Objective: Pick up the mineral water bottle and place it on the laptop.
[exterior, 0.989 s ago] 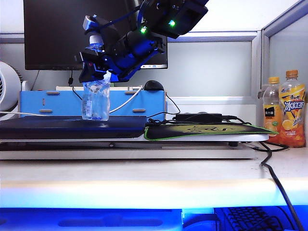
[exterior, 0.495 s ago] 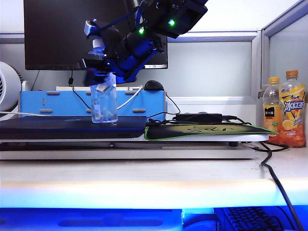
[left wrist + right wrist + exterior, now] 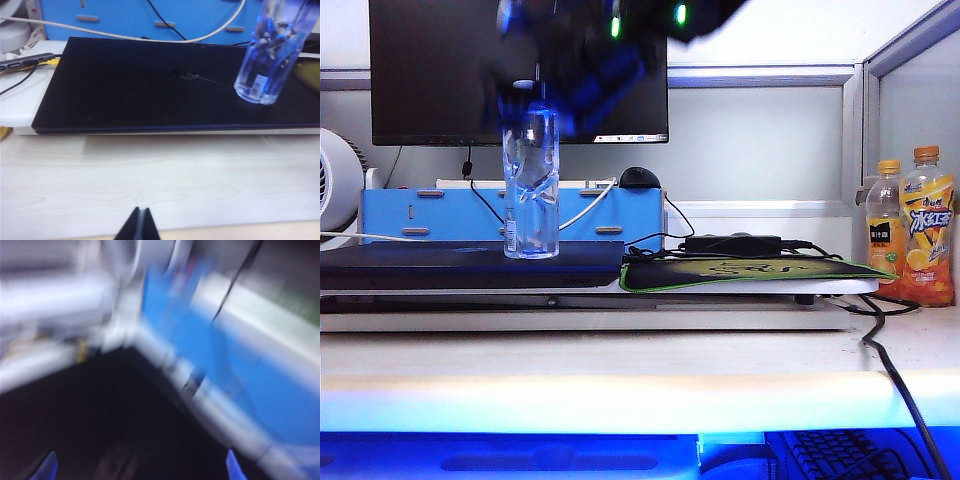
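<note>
The mineral water bottle (image 3: 531,185), clear with a bluish tint, stands upright and free on the right part of the laptop (image 3: 420,265), a flat dark slab. The left wrist view shows the bottle (image 3: 267,55) on the right part of the laptop's lid (image 3: 140,85), nearer its front edge. My right gripper (image 3: 570,70) is a dark blur around the bottle's cap and not yet clear of it. In the smeared right wrist view its blue fingertips (image 3: 48,465) stand far apart, so the right gripper (image 3: 138,465) is open and empty. My left gripper (image 3: 141,220) is shut over the pale desk in front of the laptop.
A big black monitor (image 3: 440,70) and a blue box (image 3: 440,215) stand behind the laptop. A green-edged mouse mat (image 3: 750,272) with a black adapter (image 3: 732,243) lies to its right. Two orange-drink bottles (image 3: 927,225) stand far right. A black cable (image 3: 890,360) trails over the desk.
My right gripper has opened, let go of the bottle and begun to rise. The bottle, tilted in the grip before, now stands upright on the laptop. The left arm has kept still.
</note>
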{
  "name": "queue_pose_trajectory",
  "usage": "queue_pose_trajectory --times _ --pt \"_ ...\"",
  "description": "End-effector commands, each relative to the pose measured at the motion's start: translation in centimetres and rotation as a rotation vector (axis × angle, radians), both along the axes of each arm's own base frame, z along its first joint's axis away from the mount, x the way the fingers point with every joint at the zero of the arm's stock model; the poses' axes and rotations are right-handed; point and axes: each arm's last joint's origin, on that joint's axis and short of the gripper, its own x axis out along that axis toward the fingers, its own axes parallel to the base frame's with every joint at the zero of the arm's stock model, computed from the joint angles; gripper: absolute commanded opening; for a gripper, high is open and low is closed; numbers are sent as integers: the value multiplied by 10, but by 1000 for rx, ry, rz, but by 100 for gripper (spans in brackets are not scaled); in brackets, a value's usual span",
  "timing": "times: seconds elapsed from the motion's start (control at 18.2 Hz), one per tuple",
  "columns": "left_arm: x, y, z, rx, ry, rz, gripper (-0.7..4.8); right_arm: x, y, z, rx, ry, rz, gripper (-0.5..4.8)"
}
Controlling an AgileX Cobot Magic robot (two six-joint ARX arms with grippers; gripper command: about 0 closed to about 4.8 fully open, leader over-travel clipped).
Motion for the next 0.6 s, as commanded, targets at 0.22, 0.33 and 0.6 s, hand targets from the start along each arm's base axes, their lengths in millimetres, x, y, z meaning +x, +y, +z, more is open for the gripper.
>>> queue_pose_trajectory --times 0.22,0.33,0.6 --pt "0 0 0 0 3 -7 -2 -8 -18 76 99 -210 -272 338" --pt "0 0 0 0 4 -7 -2 -24 -35 111 87 -321 -345 2" --pt "0 0 0 1 4 -6 -2 -111 -113 223 170 -537 -451 -1"
